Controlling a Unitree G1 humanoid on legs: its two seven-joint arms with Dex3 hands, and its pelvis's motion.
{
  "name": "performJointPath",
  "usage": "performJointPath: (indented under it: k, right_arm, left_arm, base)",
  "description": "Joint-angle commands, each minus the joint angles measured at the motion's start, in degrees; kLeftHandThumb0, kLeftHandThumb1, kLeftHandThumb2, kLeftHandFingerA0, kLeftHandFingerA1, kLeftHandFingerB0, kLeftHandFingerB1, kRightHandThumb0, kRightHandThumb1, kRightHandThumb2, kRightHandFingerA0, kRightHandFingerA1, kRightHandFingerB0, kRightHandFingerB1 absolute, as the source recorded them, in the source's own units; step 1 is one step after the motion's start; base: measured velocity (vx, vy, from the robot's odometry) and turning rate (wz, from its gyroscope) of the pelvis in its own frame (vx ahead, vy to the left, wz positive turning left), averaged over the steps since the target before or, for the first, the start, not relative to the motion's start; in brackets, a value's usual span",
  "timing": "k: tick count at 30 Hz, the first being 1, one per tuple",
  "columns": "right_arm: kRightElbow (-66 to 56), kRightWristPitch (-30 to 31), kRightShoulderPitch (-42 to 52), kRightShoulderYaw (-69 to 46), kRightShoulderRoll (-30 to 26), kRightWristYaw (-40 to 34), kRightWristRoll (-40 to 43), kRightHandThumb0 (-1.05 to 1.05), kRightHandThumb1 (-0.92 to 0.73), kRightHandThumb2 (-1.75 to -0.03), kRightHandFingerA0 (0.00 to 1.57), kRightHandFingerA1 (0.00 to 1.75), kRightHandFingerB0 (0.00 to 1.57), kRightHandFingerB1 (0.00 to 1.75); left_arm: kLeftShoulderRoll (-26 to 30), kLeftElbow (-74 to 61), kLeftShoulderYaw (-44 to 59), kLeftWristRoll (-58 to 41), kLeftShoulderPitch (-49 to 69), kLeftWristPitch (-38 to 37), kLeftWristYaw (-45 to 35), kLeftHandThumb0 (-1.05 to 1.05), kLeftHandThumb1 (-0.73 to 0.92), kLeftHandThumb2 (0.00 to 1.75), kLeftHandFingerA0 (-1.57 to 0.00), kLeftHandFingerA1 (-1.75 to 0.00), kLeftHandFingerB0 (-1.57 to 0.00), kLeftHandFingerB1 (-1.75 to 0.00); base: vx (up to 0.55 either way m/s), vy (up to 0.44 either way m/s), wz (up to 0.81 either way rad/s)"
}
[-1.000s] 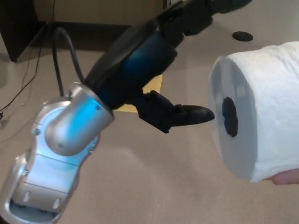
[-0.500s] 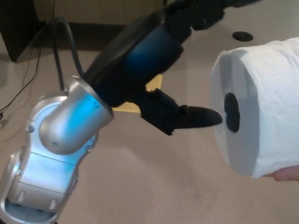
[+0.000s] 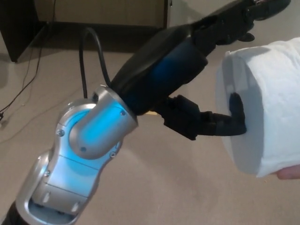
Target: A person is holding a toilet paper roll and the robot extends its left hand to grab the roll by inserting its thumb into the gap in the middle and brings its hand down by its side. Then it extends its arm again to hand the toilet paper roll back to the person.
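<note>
White roll (image 3: 267,103) in front of robot hand (image 3: 206,75) thumb.

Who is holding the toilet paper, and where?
A person's hand holds the toilet paper roll from underneath. The robot's left hand only has its thumb at the middle hole, not gripping yet.

White toilet paper roll (image 3: 272,98): soft paper, matt, faintly embossed outer wrap; flat end face smoother. Black left hand (image 3: 197,117): hard plastic, matt to satin, thumb tip in front of the roll's core. Black rounded forearm shell (image 3: 159,77): glossy, smooth, bluish sheen. Silver wrist housing (image 3: 89,136): brushed metallic look, satin, with small screws. Beige floor (image 3: 154,187): matt, fine carpet-like texture. Black cable (image 3: 91,56): smooth rubbery sheath.
</note>
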Motion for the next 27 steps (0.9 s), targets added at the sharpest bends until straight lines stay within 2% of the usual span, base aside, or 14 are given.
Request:
performJointPath:
  k: [1,3,4,5,7,8,9,11,12,17,18,20,21,27]
  right_arm:
    - [0.40,0.83,-0.47,-0.41,-0.75,0.83,0.05,-0.40,-0.68,-0.60,0.70,0.60,0.42,0.37]
    - [0.27,0.43,-0.84,-0.54,-0.77,0.95,0.17,-0.44,-0.54,-0.85,0.65,0.70,0.38,0.51]
    - [0.28,0.57,-0.82,-0.56,-0.72,0.97,0.17,-0.45,-0.55,-0.85,0.65,0.69,0.36,0.50]
    - [0.33,0.93,-0.74,-0.63,-0.55,1.00,0.25,-0.41,-0.65,-0.60,0.69,0.62,0.41,0.37]
    - [0.38,0.91,-0.61,-0.32,-0.47,0.63,-0.16,-0.41,-0.66,-0.60,0.72,0.64,0.41,0.37]
    - [0.27,0.34,0.00,-0.42,-0.42,0.58,-0.01,-0.46,-0.54,-0.86,0.68,0.72,0.34,0.51]
    - [0.20,0.15,0.24,-0.48,-0.40,0.56,0.07,-0.45,-0.54,-0.85,0.68,0.73,0.35,0.51]
    - [0.21,0.60,-0.07,0.03,-0.46,0.17,-0.53,-0.40,-0.67,-0.60,0.72,0.67,0.41,0.37]
    - [0.20,0.55,-0.15,-0.19,-0.47,0.43,-0.24,-0.45,-0.55,-0.86,0.67,0.72,0.35,0.50]
    - [0.04,0.71,-0.83,-0.43,-0.87,1.32,0.04,-0.46,-0.56,-0.86,0.65,0.68,0.37,0.51]
    - [0.04,0.65,-0.99,-0.57,-0.91,1.55,0.20,-0.39,-0.69,-0.60,0.67,0.58,0.43,0.38]
    - [-0.13,0.49,-1.13,-0.64,-0.95,1.64,0.23,-0.39,-0.67,-0.60,0.69,0.60,0.41,0.38]
    - [0.09,0.58,-1.27,-0.54,-0.90,1.54,0.06,-0.45,-0.55,-0.85,0.61,0.65,0.36,0.51]
    - [0.09,0.02,-0.56,-0.34,-0.93,1.52,-0.11,-0.46,-0.54,-0.86,0.61,0.67,0.35,0.51]
  left_arm:
    - [-0.64,1.65,-0.33,2.80,-0.87,-2.98,2.45,-0.57,0.36,0.68,-0.20,-0.41,-0.08,-0.25]
    - [-0.90,2.66,-0.05,2.65,-1.66,-3.57,2.57,-0.53,0.40,0.54,-0.24,-0.33,-0.10,-0.24]
    - [-0.99,2.78,-0.08,2.80,-1.74,-3.65,2.65,-0.54,0.39,0.54,-0.25,-0.34,-0.11,-0.25]
    - [-1.23,2.86,-0.19,2.94,-1.93,-3.61,2.63,-0.57,0.37,0.66,-0.21,-0.40,-0.09,-0.30]
    - [-1.94,2.83,-0.28,2.48,-2.33,-3.24,2.36,-0.52,0.40,0.54,-0.25,-0.34,-0.11,-0.25]
    - [-2.26,2.45,-1.10,3.42,-2.45,-2.82,2.44,-0.60,0.37,0.68,-0.28,-0.43,-0.08,-0.32]
    - [-2.38,2.34,-1.52,3.99,-2.58,-2.73,2.49,-0.56,0.43,0.54,-0.33,-0.36,-0.12,-0.26]
    - [-2.45,2.46,-1.99,5.02,-3.10,-2.39,2.58,-0.63,0.39,0.70,-0.29,-0.43,-0.08,-0.32]
    - [-2.43,2.65,-1.97,5.18,-3.22,-2.50,2.59,-0.63,0.39,0.70,-0.29,-0.43,-0.08,-0.32]
    - [-1.46,3.84,-0.59,5.09,-3.27,-3.89,2.66,-0.59,0.37,0.68,-0.23,-0.42,-0.08,-0.31]
    - [-1.36,3.99,-0.22,4.84,-3.25,-3.89,2.58,-0.59,0.37,0.66,-0.23,-0.41,-0.09,-0.32]
    - [-0.72,3.93,0.15,5.17,-3.09,-3.77,2.33,-0.59,0.37,0.67,-0.26,-0.42,-0.08,-0.32]
    - [-0.50,4.02,0.31,5.10,-2.82,-4.19,2.35,-0.57,0.36,0.67,-0.25,-0.42,-0.08,-0.32]
    - [-0.72,3.30,0.21,4.88,-1.80,-4.31,2.34,-0.58,0.37,0.66,-0.27,-0.41,-0.09,-0.32]
  base:
    - [0.00,0.000,0.00]
    - [0.00,0.000,0.00]
    - [0.00,0.000,0.00]
    - [0.00,0.000,0.00]
    - [0.00,0.000,0.00]
    - [0.00,0.000,0.00]
    - [0.00,0.000,0.00]
    - [0.00,0.000,0.00]
    - [0.00,0.000,0.00]
    - [0.00,0.000,0.00]
    - [0.00,0.000,0.00]
    - [0.00,0.000,0.00]
    - [0.00,0.000,0.00]
    - [0.00,0.000,0.00]
